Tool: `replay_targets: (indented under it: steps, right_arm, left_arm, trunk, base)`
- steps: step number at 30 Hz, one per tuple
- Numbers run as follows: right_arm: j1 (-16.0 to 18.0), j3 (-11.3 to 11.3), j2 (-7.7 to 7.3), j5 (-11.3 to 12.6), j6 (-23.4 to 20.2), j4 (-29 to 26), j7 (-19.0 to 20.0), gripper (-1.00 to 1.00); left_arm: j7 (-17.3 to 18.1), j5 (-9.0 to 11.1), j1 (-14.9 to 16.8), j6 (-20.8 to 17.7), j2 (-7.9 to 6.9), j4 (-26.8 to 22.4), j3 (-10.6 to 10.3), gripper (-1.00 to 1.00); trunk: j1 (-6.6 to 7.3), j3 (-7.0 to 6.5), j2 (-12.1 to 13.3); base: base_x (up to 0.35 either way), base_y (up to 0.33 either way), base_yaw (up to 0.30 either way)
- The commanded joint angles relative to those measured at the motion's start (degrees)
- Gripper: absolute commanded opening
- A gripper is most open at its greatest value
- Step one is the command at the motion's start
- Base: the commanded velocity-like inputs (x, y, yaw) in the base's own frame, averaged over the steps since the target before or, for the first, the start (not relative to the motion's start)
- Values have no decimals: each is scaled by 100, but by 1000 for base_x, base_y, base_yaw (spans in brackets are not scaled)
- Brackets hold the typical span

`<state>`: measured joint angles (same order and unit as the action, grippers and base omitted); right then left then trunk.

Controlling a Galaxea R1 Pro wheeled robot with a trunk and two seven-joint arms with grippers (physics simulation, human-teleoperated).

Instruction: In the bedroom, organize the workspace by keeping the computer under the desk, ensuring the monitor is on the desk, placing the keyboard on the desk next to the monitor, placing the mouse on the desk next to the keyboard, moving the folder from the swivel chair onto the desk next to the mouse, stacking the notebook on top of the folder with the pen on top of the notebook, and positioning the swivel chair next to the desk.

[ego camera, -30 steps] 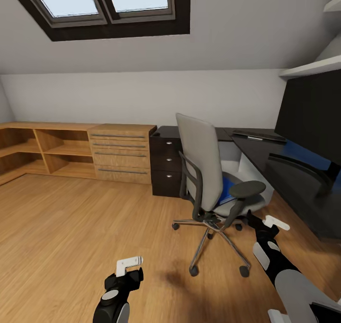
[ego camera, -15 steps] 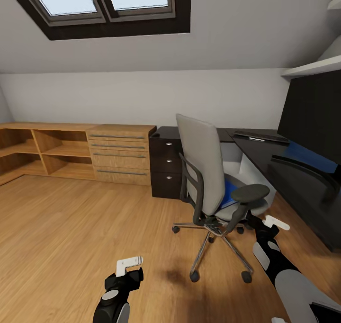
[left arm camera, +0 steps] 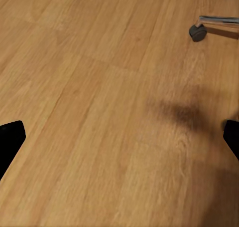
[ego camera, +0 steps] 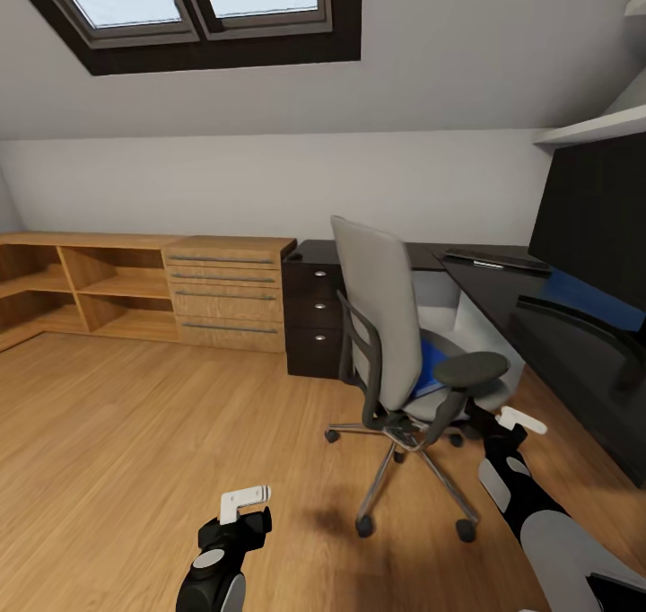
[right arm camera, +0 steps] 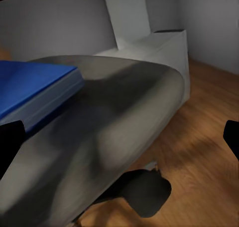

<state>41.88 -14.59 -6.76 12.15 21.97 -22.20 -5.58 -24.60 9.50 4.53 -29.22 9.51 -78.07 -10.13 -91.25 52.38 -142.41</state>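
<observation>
The swivel chair (ego camera: 388, 325) stands on the wooden floor, side-on to the black desk (ego camera: 502, 302). The blue folder (ego camera: 432, 366) (right arm camera: 35, 87) lies on its grey seat (right arm camera: 119, 117). My right gripper (ego camera: 520, 420) (right arm camera: 119, 137) is open, low by the seat's front edge, a short way from the folder. My left gripper (ego camera: 246, 500) (left arm camera: 119, 142) hangs open over bare floor. The keyboard (ego camera: 494, 259) lies at the desk's far end. The monitor (ego camera: 594, 226) stands at the right. The grey computer (ego camera: 474, 323) (right arm camera: 159, 47) sits under the desk. Mouse, notebook and pen are out of view.
A wooden dresser (ego camera: 229, 291) and open shelves (ego camera: 85, 284) line the back wall at the left. A white wall shelf (ego camera: 592, 127) hangs above the monitor. Wide wooden floor (ego camera: 135, 432) lies to the left of the chair. A chair caster (left arm camera: 197, 32) is near my left gripper.
The whole picture has shifted slightly, so the camera has moved a little; the chair now sits a touch lower and nearer in view. Both arms keep the same pose.
</observation>
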Motion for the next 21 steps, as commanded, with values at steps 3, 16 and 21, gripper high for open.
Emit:
replay_targets:
  steps: [3,16,21]
  right_arm:
    - [4,17,0,-38,16,11,343,100]
    - [4,129,41,-637,9,27,735,100]
    - [4,515,63,-643,9,49,782,100]
  left_arm:
    - [-54,60,4,-17,-2,-6,-7,100]
    - [-52,60,4,-22,-2,-6,-6,100]
    - [-53,60,4,-22,-2,-6,-7,100]
  trunk:
    - [1,6,-3]
    - [1,6,-3]
    - [1,6,-3]
  base:
    - [0,0,0]
    - [-90,83,0]
    - [-9,8,0]
